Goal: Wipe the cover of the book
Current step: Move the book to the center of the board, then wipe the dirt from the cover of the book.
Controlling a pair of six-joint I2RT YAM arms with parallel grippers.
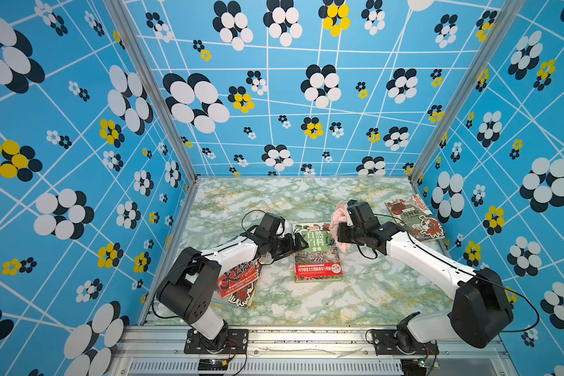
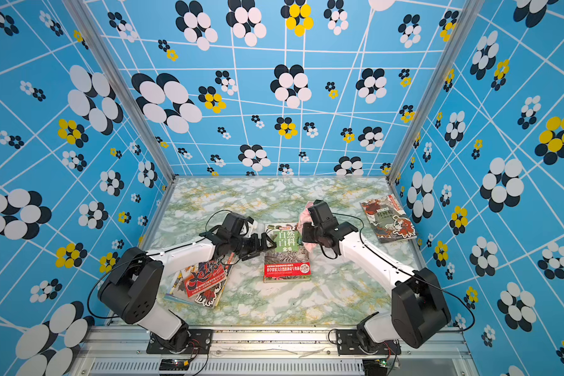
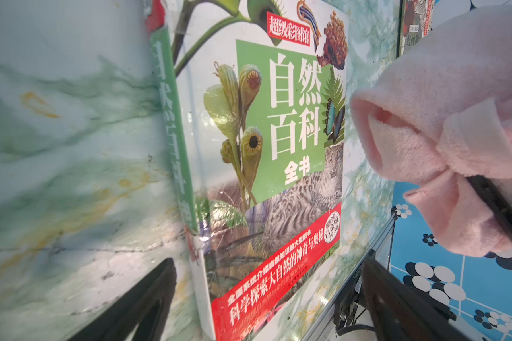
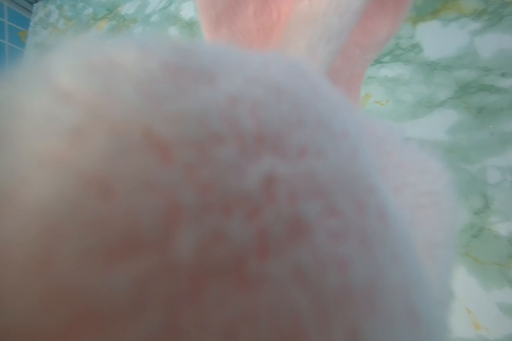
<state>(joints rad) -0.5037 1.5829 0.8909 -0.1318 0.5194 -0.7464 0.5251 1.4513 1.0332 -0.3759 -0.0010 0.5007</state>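
The left gripper (image 1: 298,242) stands spread wide with nothing between its fingers, at 9 o'clock of the nature encyclopedia (image 1: 318,257), its tips over the spine edge. Whether they touch the cover cannot be told. The right gripper (image 1: 342,239) is clamped on a pink towel (image 1: 338,213), which bunches around the fingers and hangs at the book's 2 o'clock corner. In the right wrist view the towel (image 4: 219,177) is a blur that fills most of the picture.

The encyclopedia lies flat, green cover up, near the middle of the green-veined marble tabletop (image 1: 274,201). A stack of red-and-black comic books (image 1: 238,283) lies at 8 o'clock on the table, partly under the left arm. Another illustrated book (image 1: 415,216) lies at 2 o'clock near the wall.

Blue walls (image 1: 274,97) with white lines and black, white and yellow flower shapes enclose three sides, joined by aluminium posts (image 1: 150,91). A metal rail (image 1: 306,338) at 6 o'clock carries both arm bases.
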